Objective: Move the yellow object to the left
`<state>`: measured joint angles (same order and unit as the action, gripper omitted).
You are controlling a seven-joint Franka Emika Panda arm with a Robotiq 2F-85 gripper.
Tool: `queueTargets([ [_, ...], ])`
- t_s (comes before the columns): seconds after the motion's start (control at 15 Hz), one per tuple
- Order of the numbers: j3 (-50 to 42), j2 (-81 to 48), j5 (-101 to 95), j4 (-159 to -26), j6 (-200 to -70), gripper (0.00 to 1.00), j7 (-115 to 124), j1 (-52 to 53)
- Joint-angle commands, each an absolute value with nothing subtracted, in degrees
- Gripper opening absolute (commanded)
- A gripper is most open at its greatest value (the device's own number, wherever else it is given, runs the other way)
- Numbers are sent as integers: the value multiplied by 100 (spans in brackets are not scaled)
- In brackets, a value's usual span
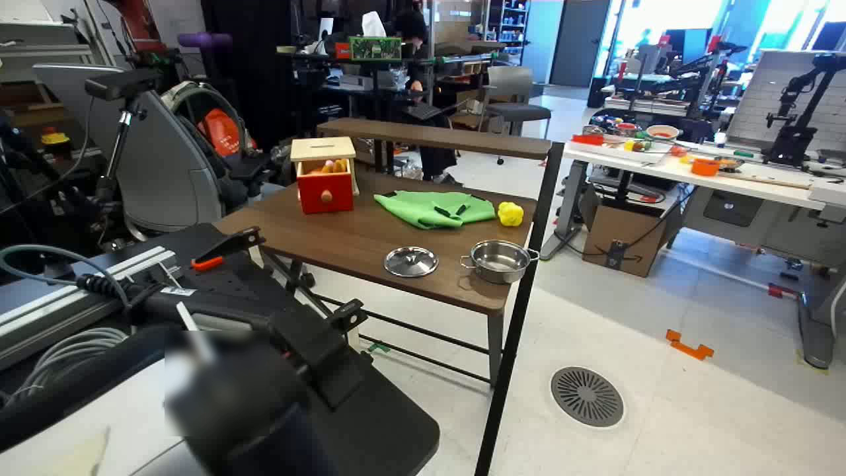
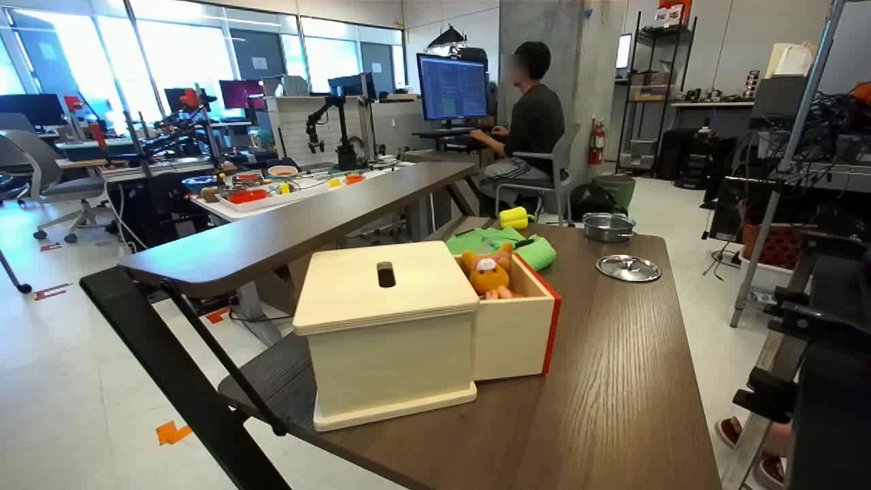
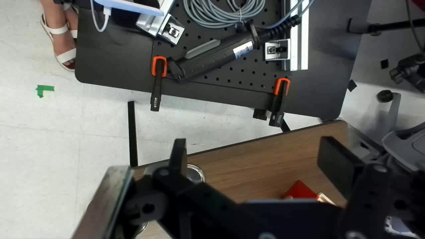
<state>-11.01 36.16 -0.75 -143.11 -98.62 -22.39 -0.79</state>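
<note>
The yellow object [image 1: 510,214] is a small rounded, lumpy yellow thing. It sits on the brown table [image 1: 344,241] beside the green cloth [image 1: 429,208] and behind the metal pot. It also shows in an exterior view [image 2: 515,218], at the far end of the table past the cloth. It is out of view in the wrist view. My gripper [image 3: 253,142] shows only in the wrist view, with its two fingers wide apart and nothing between them. It is above the table's edge, apart from the yellow object.
A metal pot [image 1: 499,260] and a lid [image 1: 411,262] stand on the near side. A wooden box with an open red-front drawer [image 1: 326,192] holds toys. A raised shelf [image 2: 306,214] runs along the table. A black table [image 3: 113,63] with clamps adjoins.
</note>
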Motion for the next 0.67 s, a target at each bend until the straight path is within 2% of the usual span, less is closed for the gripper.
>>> queueTargets([
  [0.0,-1082,3611,-65,-14303,-9852,100,-2247,-100],
  [0.6,-1123,2050,20,-13522,-10414,100,-2120,-142],
])
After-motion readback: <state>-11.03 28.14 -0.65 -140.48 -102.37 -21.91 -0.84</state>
